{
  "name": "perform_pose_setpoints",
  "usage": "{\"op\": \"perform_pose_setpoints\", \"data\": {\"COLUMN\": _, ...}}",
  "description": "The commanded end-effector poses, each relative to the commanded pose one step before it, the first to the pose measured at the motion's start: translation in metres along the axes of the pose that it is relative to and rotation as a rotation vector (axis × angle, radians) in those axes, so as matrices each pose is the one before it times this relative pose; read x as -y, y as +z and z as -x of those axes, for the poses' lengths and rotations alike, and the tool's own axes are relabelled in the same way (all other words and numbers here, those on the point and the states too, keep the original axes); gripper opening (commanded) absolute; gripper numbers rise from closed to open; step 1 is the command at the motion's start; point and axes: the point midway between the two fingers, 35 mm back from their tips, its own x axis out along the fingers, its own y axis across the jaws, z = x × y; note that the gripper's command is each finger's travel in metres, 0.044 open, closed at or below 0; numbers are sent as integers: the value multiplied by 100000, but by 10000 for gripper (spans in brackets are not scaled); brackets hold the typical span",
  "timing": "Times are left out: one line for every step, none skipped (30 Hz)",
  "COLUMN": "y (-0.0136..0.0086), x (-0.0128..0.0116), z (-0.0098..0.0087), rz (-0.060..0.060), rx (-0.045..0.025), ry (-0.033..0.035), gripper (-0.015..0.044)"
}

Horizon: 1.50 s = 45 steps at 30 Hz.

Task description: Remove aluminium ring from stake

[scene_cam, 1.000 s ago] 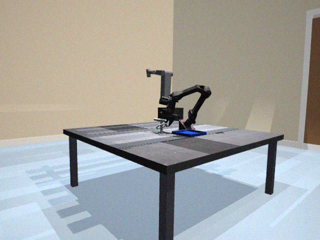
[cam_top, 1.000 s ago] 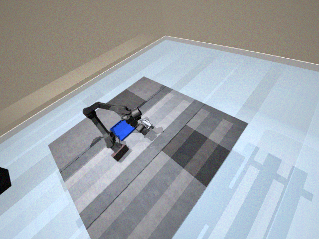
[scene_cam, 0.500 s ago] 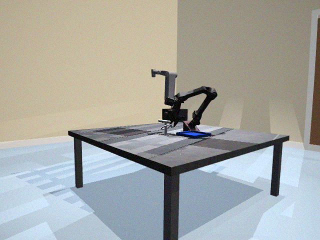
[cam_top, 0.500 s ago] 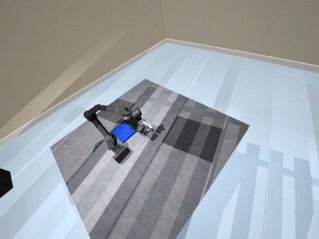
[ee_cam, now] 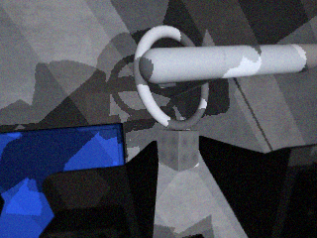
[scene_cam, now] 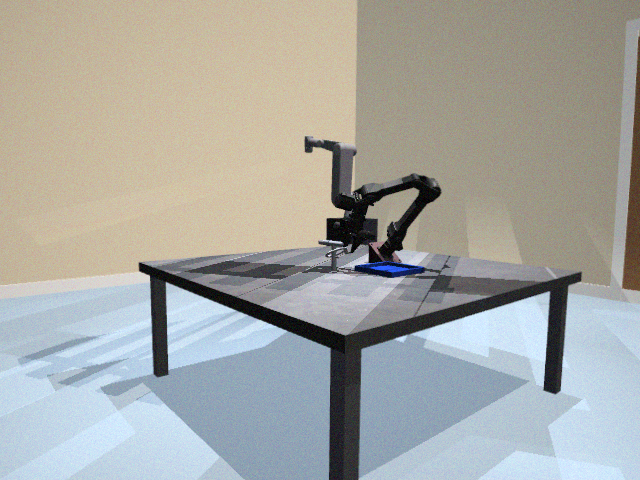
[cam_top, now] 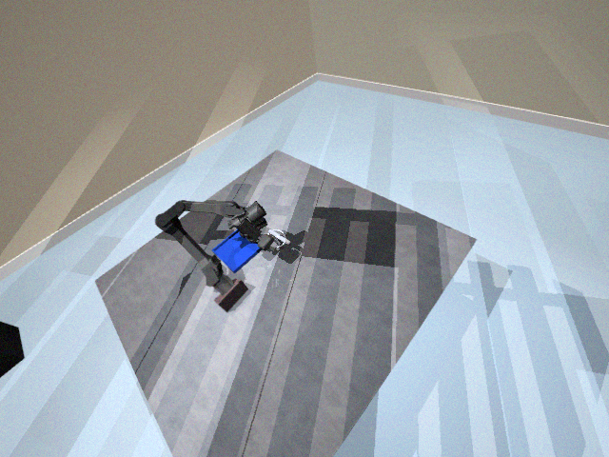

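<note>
My gripper point(scene_cam: 350, 250) point(ee_cam: 176, 143) is shut on the ring's grey tab point(ee_cam: 178, 147). The pale ring point(scene_cam: 328, 253) point(ee_cam: 150, 103) is raised off the table and tilted, around the stake's post point(scene_cam: 333, 264) and below its cross-bar point(cam_top: 278, 237) point(scene_cam: 330, 242) point(ee_cam: 213, 63). In the wrist view the cross-bar covers part of the ring, and its rounded left end lies just inside the ring's left edge. That view hides the post. The blue tray point(cam_top: 224, 262) point(scene_cam: 374, 271) point(ee_cam: 122, 144) is beside the stake, at the lower left of the wrist view. No ring shows inside it.
The arm's brown base block point(cam_top: 232, 295) point(scene_cam: 378, 252) stands on the table point(cam_top: 314, 354) point(scene_cam: 330, 304) behind the tray in the exterior view. A tall grey jointed object point(scene_cam: 342, 173) rises behind the gripper there. A black object point(cam_top: 9, 347) shows at the top view's left edge.
</note>
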Motion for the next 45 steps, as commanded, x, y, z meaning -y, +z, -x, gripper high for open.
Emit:
{"op": "perform_pose_setpoints", "data": {"y": 109, "x": -196, "z": 438, "rz": 110, "rx": 1227, "ry": -1696, "gripper": 0}}
{"op": "perform_pose_setpoints", "data": {"y": 1, "x": -11, "z": 14, "rz": 14, "rx": 38, "ry": -48, "gripper": 0}}
{"op": "perform_pose_setpoints", "data": {"y": 4, "x": -6, "z": 20, "rz": 0, "rx": -1, "ry": -1, "gripper": 0}}
{"op": "perform_pose_setpoints", "data": {"y": 12, "x": -15, "z": 54, "rz": 0, "rx": -3, "ry": -2, "gripper": 0}}
{"op": "perform_pose_setpoints", "data": {"y": 19, "x": -25, "z": 88, "rz": 0, "rx": -5, "ry": -3, "gripper": 0}}
{"op": "perform_pose_setpoints", "data": {"y": 22, "x": -30, "z": 106, "rz": 0, "rx": -6, "ry": -3, "gripper": 0}}
{"op": "perform_pose_setpoints", "data": {"y": 18, "x": -25, "z": 85, "rz": 0, "rx": -5, "ry": -2, "gripper": 0}}
{"op": "perform_pose_setpoints", "data": {"y": 11, "x": -15, "z": 51, "rz": 0, "rx": -3, "ry": -1, "gripper": 0}}
{"op": "perform_pose_setpoints", "data": {"y": 3, "x": -5, "z": 17, "rz": 0, "rx": -1, "ry": 0, "gripper": 0}}
{"op": "perform_pose_setpoints", "data": {"y": 0, "x": 0, "z": 0, "rz": 0, "rx": 0, "ry": 0, "gripper": 0}}
{"op": "perform_pose_setpoints", "data": {"y": 0, "x": 0, "z": 0, "rz": 0, "rx": 0, "ry": 0, "gripper": 0}}
{"op": "perform_pose_setpoints", "data": {"y": 0, "x": 0, "z": 0, "rz": 0, "rx": 0, "ry": 0, "gripper": 0}}
{"op": "perform_pose_setpoints", "data": {"y": 3, "x": -2, "z": 15, "rz": 32, "rx": 0, "ry": -147, "gripper": 0}}
{"op": "perform_pose_setpoints", "data": {"y": 10, "x": -5, "z": 43, "rz": 92, "rx": 0, "ry": -421, "gripper": 0}}
{"op": "perform_pose_setpoints", "data": {"y": 16, "x": -9, "z": 71, "rz": 151, "rx": 4, "ry": -695, "gripper": 0}}
{"op": "perform_pose_setpoints", "data": {"y": 21, "x": -11, "z": 93, "rz": 191, "rx": 12, "ry": -893, "gripper": 0}}
{"op": "perform_pose_setpoints", "data": {"y": 16, "x": -8, "z": 72, "rz": 145, "rx": 15, "ry": -685, "gripper": 0}}
{"op": "perform_pose_setpoints", "data": {"y": 10, "x": -4, "z": 43, "rz": 86, "rx": 11, "ry": -411, "gripper": 0}}
{"op": "perform_pose_setpoints", "data": {"y": 3, "x": -1, "z": 15, "rz": 29, "rx": 4, "ry": -137, "gripper": 0}}
{"op": "perform_pose_setpoints", "data": {"y": 0, "x": 0, "z": 0, "rz": 0, "rx": 0, "ry": 0, "gripper": 0}}
{"op": "perform_pose_setpoints", "data": {"y": 0, "x": 0, "z": 0, "rz": 0, "rx": 0, "ry": 0, "gripper": 0}}
{"op": "perform_pose_setpoints", "data": {"y": 0, "x": 0, "z": 0, "rz": 0, "rx": 0, "ry": 0, "gripper": 0}}
{"op": "perform_pose_setpoints", "data": {"y": 8, "x": 3, "z": 38, "rz": 37, "rx": 2, "ry": -175, "gripper": 0}}
{"op": "perform_pose_setpoints", "data": {"y": 15, "x": 6, "z": 72, "rz": 71, "rx": 4, "ry": -335, "gripper": 0}}
{"op": "perform_pose_setpoints", "data": {"y": 21, "x": 8, "z": 102, "rz": 100, "rx": 7, "ry": -474, "gripper": 0}}
{"op": "perform_pose_setpoints", "data": {"y": 18, "x": 7, "z": 86, "rz": 83, "rx": 6, "ry": -399, "gripper": 0}}
{"op": "perform_pose_setpoints", "data": {"y": 10, "x": 4, "z": 52, "rz": 49, "rx": 4, "ry": -239, "gripper": 0}}
{"op": "perform_pose_setpoints", "data": {"y": 3, "x": 2, "z": 17, "rz": 16, "rx": 1, "ry": -80, "gripper": 0}}
{"op": "perform_pose_setpoints", "data": {"y": 0, "x": 0, "z": 0, "rz": 0, "rx": 0, "ry": 0, "gripper": 0}}
{"op": "perform_pose_setpoints", "data": {"y": 0, "x": 0, "z": 0, "rz": 0, "rx": 0, "ry": 0, "gripper": 0}}
{"op": "perform_pose_setpoints", "data": {"y": 0, "x": 0, "z": 0, "rz": 0, "rx": 0, "ry": 0, "gripper": 0}}
{"op": "perform_pose_setpoints", "data": {"y": 3, "x": 9, "z": 16, "rz": -29, "rx": -9, "ry": 138, "gripper": 0}}
{"op": "perform_pose_setpoints", "data": {"y": 11, "x": 28, "z": 49, "rz": -88, "rx": -23, "ry": 414, "gripper": 0}}
{"op": "perform_pose_setpoints", "data": {"y": 18, "x": 47, "z": 83, "rz": -148, "rx": -28, "ry": 691, "gripper": 0}}
{"op": "perform_pose_setpoints", "data": {"y": 24, "x": 58, "z": 105, "rz": -187, "rx": -18, "ry": 865, "gripper": 0}}
{"op": "perform_pose_setpoints", "data": {"y": 20, "x": 46, "z": 86, "rz": -151, "rx": -1, "ry": 696, "gripper": 0}}
{"op": "perform_pose_setpoints", "data": {"y": 12, "x": 28, "z": 52, "rz": -91, "rx": 6, "ry": 419, "gripper": 0}}
{"op": "perform_pose_setpoints", "data": {"y": 4, "x": 9, "z": 17, "rz": -31, "rx": 3, "ry": 140, "gripper": 0}}
{"op": "perform_pose_setpoints", "data": {"y": 0, "x": 0, "z": 0, "rz": 0, "rx": 0, "ry": 0, "gripper": 0}}
{"op": "perform_pose_setpoints", "data": {"y": 0, "x": 0, "z": 0, "rz": 0, "rx": 0, "ry": 0, "gripper": 0}}
{"op": "perform_pose_setpoints", "data": {"y": 5, "x": 37, "z": 20, "rz": -44, "rx": -14, "ry": 204, "gripper": 0}}
{"op": "perform_pose_setpoints", "data": {"y": 9, "x": 73, "z": 39, "rz": -87, "rx": -24, "ry": 400, "gripper": 0}}
{"op": "perform_pose_setpoints", "data": {"y": 14, "x": 107, "z": 58, "rz": -127, "rx": -25, "ry": 584, "gripper": 0}}
{"op": "perform_pose_setpoints", "data": {"y": 15, "x": 114, "z": 63, "rz": -136, "rx": -14, "ry": 627, "gripper": 0}}
{"op": "perform_pose_setpoints", "data": {"y": 15, "x": 113, "z": 64, "rz": -136, "rx": -1, "ry": 627, "gripper": 0}}
